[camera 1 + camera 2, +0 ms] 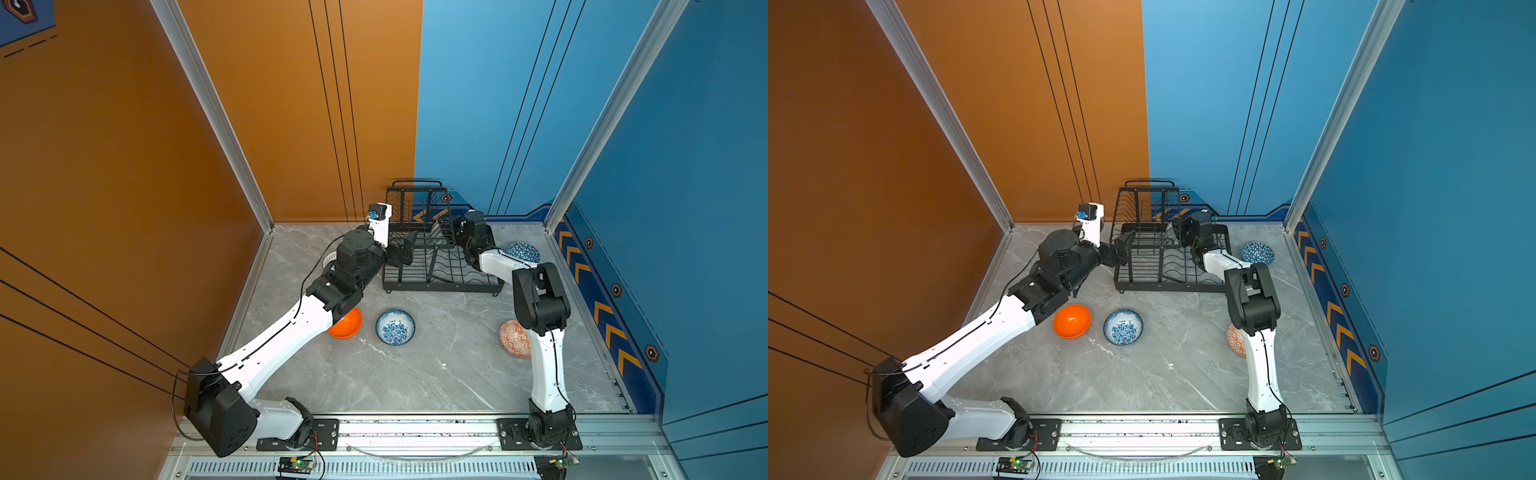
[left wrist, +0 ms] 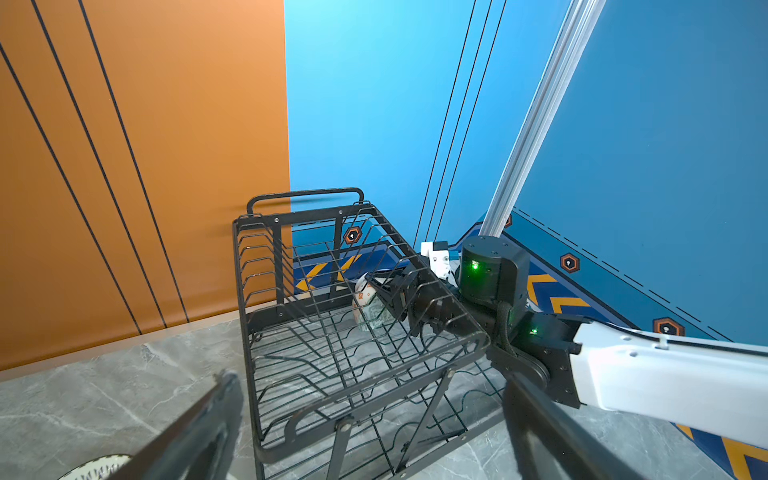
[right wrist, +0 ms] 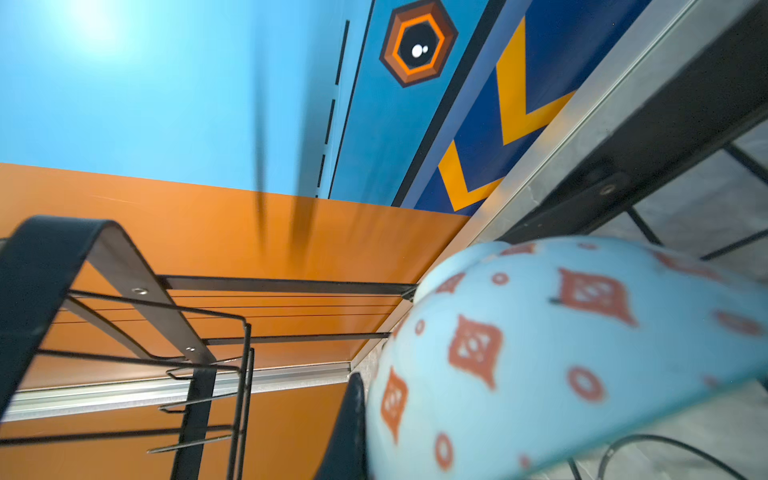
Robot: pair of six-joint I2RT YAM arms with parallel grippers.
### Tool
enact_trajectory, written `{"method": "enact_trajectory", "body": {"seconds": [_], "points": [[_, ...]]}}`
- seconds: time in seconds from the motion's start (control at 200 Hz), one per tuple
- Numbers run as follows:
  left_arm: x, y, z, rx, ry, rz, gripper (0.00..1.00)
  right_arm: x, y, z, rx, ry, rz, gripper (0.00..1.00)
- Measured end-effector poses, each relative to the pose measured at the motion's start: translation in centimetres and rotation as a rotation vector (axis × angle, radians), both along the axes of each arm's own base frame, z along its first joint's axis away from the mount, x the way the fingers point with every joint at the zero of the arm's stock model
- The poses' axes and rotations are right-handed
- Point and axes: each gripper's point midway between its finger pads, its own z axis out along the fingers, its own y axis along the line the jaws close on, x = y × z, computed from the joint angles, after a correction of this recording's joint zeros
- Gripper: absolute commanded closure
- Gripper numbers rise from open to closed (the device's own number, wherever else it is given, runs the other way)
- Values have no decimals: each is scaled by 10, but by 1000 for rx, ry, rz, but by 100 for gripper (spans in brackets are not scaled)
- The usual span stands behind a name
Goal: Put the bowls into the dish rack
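Well short of both sets of fingers, back toward the arm bases, the blue-floral bowl (image 1: pixel 395 326) sits upright on the grey table (image 1: pixel 415 374). The plain orange bowl (image 1: pixel 1072 321) is just beside it, close against the left forearm (image 1: pixel 976 332). Also short of the right fingers, on that arm's side, the orange-red geometric bowl (image 1: pixel 513 338) lies half hidden by the right arm (image 1: pixel 544 365).

Farther on, the left gripper (image 1: pixel 401 253) hovers at the left side of the dish rack (image 1: pixel 440 274). Its fingers (image 2: pixel 208 419) are spread wide and hold nothing; whether they touch the frame I cannot tell. Just outside those fingers, away from the rack, the rim of the dark-lattice bowl (image 1: pixel 330 257) peeks out behind the left arm. Outside the right wrist, the blue triangle-patterned bowl (image 1: pixel 523 252) stands on the table beside the rack.

Deepest in, the right gripper (image 2: pixel 380 291) reaches under the rack's upper basket (image 2: pixel 316 249). Its fingers are clamped on the rim of the pale-blue patterned bowl (image 3: pixel 561 353), which is tipped on edge over the far end of the base tray (image 1: pixel 440 286). Whether the bowl rests on the wires is unclear.
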Motion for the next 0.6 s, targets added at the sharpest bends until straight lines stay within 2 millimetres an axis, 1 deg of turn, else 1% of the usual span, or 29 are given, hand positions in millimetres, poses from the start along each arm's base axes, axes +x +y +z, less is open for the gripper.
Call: {"method": "enact_trajectory", "body": {"seconds": [0.225,0.43,0.601], "points": [[-1,2,-9,23,37,-14,2,7,6,6,35,-69,-10,100],[0,5,-5,27,44,-20,2,12,12,-3,64,-90,-13,100],[1,6,-8,32,54,-22,2,13,15,-6,69,-93,-10,100]]}}
